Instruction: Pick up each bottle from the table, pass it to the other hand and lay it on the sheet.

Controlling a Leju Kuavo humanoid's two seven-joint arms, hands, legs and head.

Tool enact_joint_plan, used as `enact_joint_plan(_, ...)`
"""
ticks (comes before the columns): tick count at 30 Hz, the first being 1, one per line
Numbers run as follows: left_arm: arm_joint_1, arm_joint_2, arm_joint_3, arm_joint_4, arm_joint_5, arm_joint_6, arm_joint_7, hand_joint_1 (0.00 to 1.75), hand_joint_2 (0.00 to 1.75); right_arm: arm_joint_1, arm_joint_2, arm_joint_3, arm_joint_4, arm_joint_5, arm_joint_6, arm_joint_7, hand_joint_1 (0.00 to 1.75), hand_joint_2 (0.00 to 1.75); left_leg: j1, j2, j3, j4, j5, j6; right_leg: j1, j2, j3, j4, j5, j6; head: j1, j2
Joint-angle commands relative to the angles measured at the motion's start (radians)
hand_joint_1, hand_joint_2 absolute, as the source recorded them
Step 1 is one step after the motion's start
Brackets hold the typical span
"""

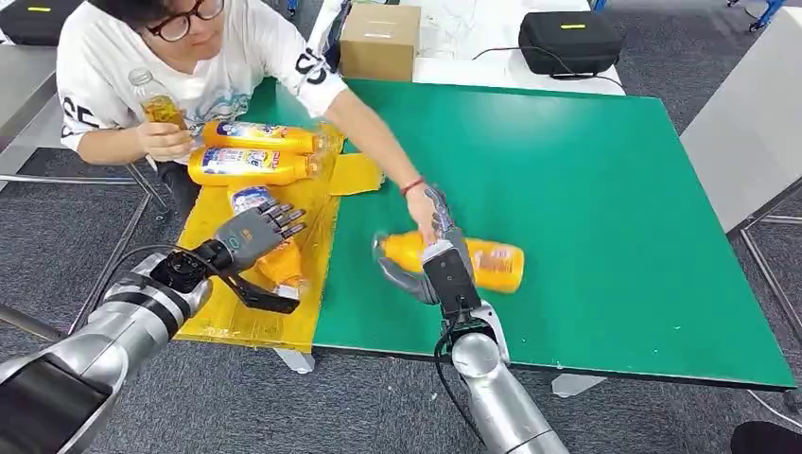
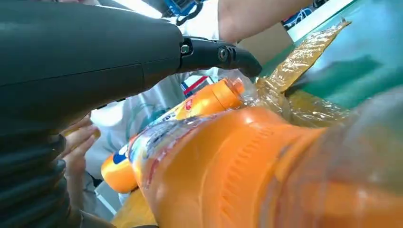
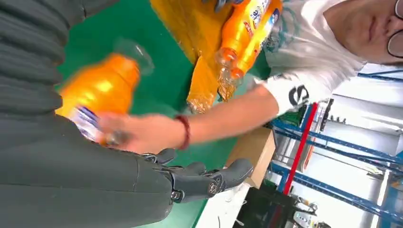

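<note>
An orange bottle [image 1: 484, 264] lies on its side on the green table [image 1: 615, 208], blurred in the right wrist view [image 3: 95, 90]. My right hand [image 1: 437, 253] sits over it, thumb on the near side and fingers [image 3: 209, 180] stretched past the far side, not closed on it. A person's hand [image 1: 421, 222] touches the same bottle. My left hand [image 1: 251, 235] hovers with fingers spread just above another orange bottle [image 1: 282, 267] lying on the yellow sheet [image 1: 236, 317]. That bottle [image 2: 247, 171] looms close in the left wrist view. Two more bottles [image 1: 255, 137] [image 1: 248, 166] lie at the sheet's far end.
The person sits at the table's far left corner, holding a small bottle [image 1: 159, 104] in the other hand. A cardboard box [image 1: 378, 40] and a black case [image 1: 567, 40] stand beyond the green table. A grey table [image 1: 747, 132] flanks the right side.
</note>
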Motion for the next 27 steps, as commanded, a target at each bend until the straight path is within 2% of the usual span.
enact_joint_plan(1,-0.007,-0.027,0.013,0.05,0.077,0.021,-0.037,0.0,1.75,-0.057,-0.019,0.017,0.077,0.009,0.006,0.01,0.0,1.75,0.001,0.001,0.007,0.0,-0.003,-0.001,0.001,0.001,0.007,0.0,-0.003,-0.002,0.0,0.0)
enact_joint_plan(3,0.007,-0.025,0.046,0.041,0.121,0.035,-0.056,0.0,1.75,-0.056,-0.019,0.015,0.08,0.012,0.001,0.011,0.0,1.75,0.0,0.001,0.004,-0.001,-0.001,-0.001,0.0,0.001,0.004,-0.001,-0.001,-0.001,0.0,0.0)
enact_joint_plan(4,0.024,-0.027,0.088,0.027,0.173,0.048,-0.079,0.0,1.75,-0.055,-0.019,0.014,0.082,0.013,-0.004,0.012,0.0,1.75,0.001,0.001,0.007,0.0,-0.003,-0.001,0.001,0.001,0.007,0.0,-0.003,-0.002,0.0,0.0)
enact_joint_plan(6,0.075,-0.035,0.199,-0.019,0.308,0.059,-0.15,0.0,1.75,-0.057,-0.023,0.015,0.092,0.028,-0.023,0.023,0.0,1.75,0.0,0.001,0.004,-0.001,-0.001,-0.001,0.0,0.001,0.003,-0.001,-0.001,-0.001,0.0,0.0)
enact_joint_plan(8,0.146,-0.046,0.328,-0.091,0.456,0.05,-0.224,0.0,1.75,-0.067,-0.031,0.027,0.119,0.069,-0.05,0.063,0.0,1.75,0.0,0.001,0.007,-0.001,-0.002,-0.001,0.0,0.001,0.006,-0.001,-0.002,-0.001,0.0,0.0)
enact_joint_plan(9,0.166,-0.048,0.349,-0.114,0.476,0.043,-0.228,0.0,1.75,-0.07,-0.032,0.027,0.127,0.077,-0.057,0.068,0.0,0.0,0.0,0.001,0.005,-0.002,-0.001,0.0,0.0,0.001,0.005,-0.002,-0.001,-0.001,0.0,0.0)
enact_joint_plan(10,0.203,-0.057,0.415,-0.166,0.536,0.038,-0.248,0.0,1.75,-0.078,-0.036,0.038,0.145,0.108,-0.077,0.098,0.0,0.0,0.0,0.002,0.009,-0.002,-0.003,-0.001,0.0,0.002,0.008,-0.002,-0.002,-0.002,0.0,0.0)
enact_joint_plan(11,0.252,-0.078,0.502,-0.233,0.619,-0.004,-0.274,0.0,1.75,-0.089,-0.043,0.051,0.173,0.148,-0.085,0.141,0.0,0.0,0.0,0.001,0.005,-0.001,-0.002,-0.001,0.0,0.001,0.005,-0.001,-0.001,-0.001,0.0,0.0)
enact_joint_plan(13,0.29,-0.081,0.535,-0.287,0.634,-0.034,-0.278,0.0,1.75,-0.091,-0.044,0.049,0.187,0.156,-0.083,0.146,0.0,0.0,0.0,0.002,0.008,-0.001,-0.003,-0.001,0.0,0.002,0.008,-0.002,-0.002,-0.001,0.0,0.0)
enact_joint_plan(15,0.296,-0.083,0.544,-0.299,0.634,-0.044,-0.278,0.0,1.75,-0.09,-0.044,0.047,0.19,0.157,-0.084,0.144,0.0,0.0,0.0,0.002,0.004,-0.001,-0.002,0.0,0.0,0.001,0.003,-0.001,-0.001,-0.001,0.0,0.0)
enact_joint_plan(16,0.313,-0.107,0.61,-0.326,0.684,-0.062,-0.286,0.0,1.75,-0.091,-0.045,0.048,0.199,0.174,-0.086,0.168,0.0,0.0,0.001,0.001,0.007,0.0,-0.003,-0.001,0.001,0.0,0.007,-0.001,-0.003,-0.002,0.001,0.0)
enact_joint_plan(18,0.378,-0.153,0.722,-0.424,0.839,-0.164,-0.311,0.0,1.75,-0.095,-0.065,0.063,0.234,0.236,-0.088,0.237,0.0,0.0,0.0,0.0,0.004,-0.001,-0.001,0.0,0.0,0.0,0.003,-0.001,-0.001,-0.001,0.0,0.0)
enact_joint_plan(19,0.408,-0.163,0.745,-0.468,0.878,-0.198,-0.311,0.0,1.75,-0.096,-0.075,0.07,0.253,0.263,-0.087,0.26,0.0,1.75,0.0,0.001,0.003,-0.001,-0.001,0.0,0.0,0.0,0.003,-0.002,-0.001,-0.001,0.0,0.0)
enact_joint_plan(23,0.465,-0.23,0.849,-0.528,1.004,-0.278,-0.311,0.0,1.75,-0.087,-0.129,0.063,0.326,0.361,-0.1,0.346,0.0,1.75,0.0,-0.001,0.006,-0.001,-0.002,0.0,0.0,-0.001,0.007,-0.003,-0.002,-0.001,0.0,0.0)
enact_joint_plan(27,0.47,-0.236,0.853,-0.533,1.0,-0.281,-0.311,0.0,1.75,-0.084,-0.132,0.047,0.328,0.369,-0.091,0.337,0.0,1.75,0.0,-0.001,0.002,-0.001,-0.001,0.0,0.0,-0.001,0.003,-0.002,-0.001,-0.001,0.0,0.0)
